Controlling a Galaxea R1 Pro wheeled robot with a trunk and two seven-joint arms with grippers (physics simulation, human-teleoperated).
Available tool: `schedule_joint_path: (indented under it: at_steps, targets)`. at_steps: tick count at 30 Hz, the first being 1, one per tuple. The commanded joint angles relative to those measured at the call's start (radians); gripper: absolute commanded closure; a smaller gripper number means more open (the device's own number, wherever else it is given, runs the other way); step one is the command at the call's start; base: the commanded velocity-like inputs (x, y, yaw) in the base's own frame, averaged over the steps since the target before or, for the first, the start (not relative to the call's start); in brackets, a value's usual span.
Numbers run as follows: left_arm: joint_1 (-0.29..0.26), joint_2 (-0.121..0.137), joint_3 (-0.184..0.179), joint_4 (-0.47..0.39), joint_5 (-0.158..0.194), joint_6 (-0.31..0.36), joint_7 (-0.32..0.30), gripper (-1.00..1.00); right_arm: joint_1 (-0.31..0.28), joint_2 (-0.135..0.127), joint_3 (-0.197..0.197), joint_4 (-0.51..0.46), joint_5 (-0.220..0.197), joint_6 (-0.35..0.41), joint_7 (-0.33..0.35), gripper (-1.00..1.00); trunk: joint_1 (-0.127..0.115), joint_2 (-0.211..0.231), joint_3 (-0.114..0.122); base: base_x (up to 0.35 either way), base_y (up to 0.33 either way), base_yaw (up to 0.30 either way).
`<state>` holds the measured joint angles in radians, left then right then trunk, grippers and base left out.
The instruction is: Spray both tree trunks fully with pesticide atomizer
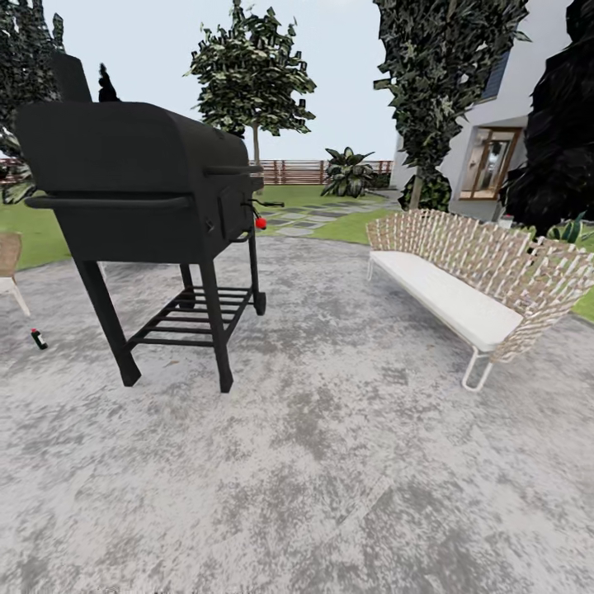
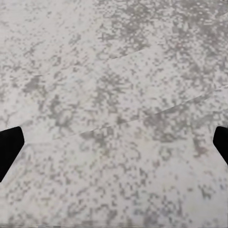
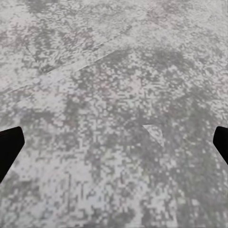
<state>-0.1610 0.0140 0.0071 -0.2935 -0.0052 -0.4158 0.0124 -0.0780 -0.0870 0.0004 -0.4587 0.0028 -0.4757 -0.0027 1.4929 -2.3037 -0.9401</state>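
- The atomizer is hard to pick out. A small dark bottle with a red top (image 1: 38,338) lies on the paving to the left of the grill, near a chair leg; it may be the sprayer, but it is too small to tell.
- One tree (image 1: 252,78) with a thin pale trunk (image 1: 256,144) stands on the lawn (image 1: 297,195) beyond the grill, in front of the slatted fence (image 1: 309,172). A second tree (image 1: 441,66) rises near the house (image 1: 503,124), its trunk (image 1: 417,191) low beside a dark bush.
- Nearer, a black grill (image 1: 140,181) on legs stands on the grey stone paving (image 1: 330,462), with a small red knob (image 1: 261,222) at its side. A woven bench (image 1: 470,272) with a white seat stands to the right.
- The step in hand looks like travelling and searching. To do it well, I would turn the base left, confirm what the small bottle is, and keep wide of the grill legs.
- The left gripper (image 2: 114,147) points down at bare paving, its dark fingertips (image 2: 9,149) at opposite edges of the wrist view, spread wide with nothing between.
- The right gripper (image 3: 114,147) is posed the same way, fingertips (image 3: 9,149) well apart over the stone, holding nothing.
- Both arms seem tucked low, aimed at the ground.
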Motion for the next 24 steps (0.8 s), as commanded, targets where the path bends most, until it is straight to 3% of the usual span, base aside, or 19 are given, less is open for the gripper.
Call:
schedule_joint_path:
  at_steps: [1, 24]
  targets:
    - [-0.001, 0.0, 0.001, 0.001, -0.001, -0.003, 0.001, -1.0, 0.0, 0.0, 0.0, 0.0, 0.0, -0.003, 0.0, -1.0, 0.0, 0.0, -0.001, 0.0, 0.0, 0.279]
    - [-0.001, 0.0, 0.001, 0.001, 0.0, -0.003, 0.001, -1.0, 0.0, 0.001, 0.001, -0.001, 0.0, -0.003, 0.0, -1.0, 0.0, 0.0, -0.001, 0.0, 0.0, 0.28]
